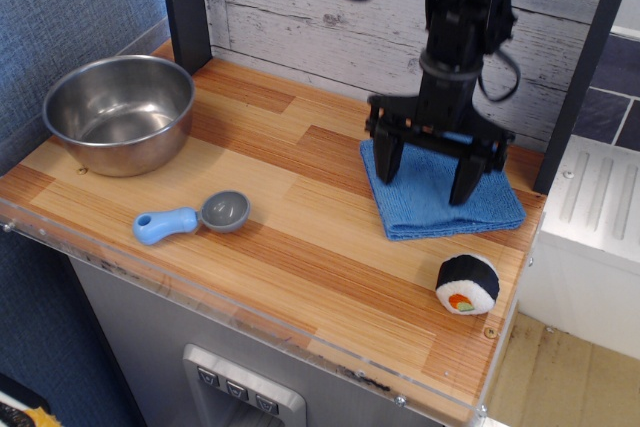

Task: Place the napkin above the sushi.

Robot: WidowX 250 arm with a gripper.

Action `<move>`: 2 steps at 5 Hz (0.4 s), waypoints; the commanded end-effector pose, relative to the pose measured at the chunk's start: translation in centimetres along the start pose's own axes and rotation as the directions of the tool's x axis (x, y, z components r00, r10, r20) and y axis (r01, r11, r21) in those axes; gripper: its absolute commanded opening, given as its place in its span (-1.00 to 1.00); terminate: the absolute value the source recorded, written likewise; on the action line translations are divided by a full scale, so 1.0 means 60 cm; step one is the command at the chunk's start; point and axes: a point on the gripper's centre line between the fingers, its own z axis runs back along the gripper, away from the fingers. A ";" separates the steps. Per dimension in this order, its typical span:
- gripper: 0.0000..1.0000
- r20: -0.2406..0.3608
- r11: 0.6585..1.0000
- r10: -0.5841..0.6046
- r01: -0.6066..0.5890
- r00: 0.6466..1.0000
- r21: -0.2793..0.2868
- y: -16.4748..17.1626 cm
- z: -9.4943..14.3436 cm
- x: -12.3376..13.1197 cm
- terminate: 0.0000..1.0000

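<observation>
The napkin [440,199], a folded blue cloth, lies flat on the wooden counter at the back right. The sushi [467,284], a small black roll with a white ring and an orange and green centre, sits near the front right corner, just in front of the cloth. My gripper [428,171] hangs over the cloth with its two black fingers spread wide. The fingertips stand a little above the cloth and hold nothing.
A steel bowl [118,112] stands at the back left. A blue-handled grey measuring spoon [192,217] lies at front left. A white plank wall closes the back, and dark posts stand at the left [185,7] and right [585,67]. The counter edge drops off right of the sushi.
</observation>
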 end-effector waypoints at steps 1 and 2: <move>1.00 0.112 1.000 -0.024 0.023 0.993 0.007 -0.017 0.105 0.010 -1.00; 1.00 0.140 0.999 -0.008 0.013 0.990 -0.032 -0.032 0.145 -0.004 -1.00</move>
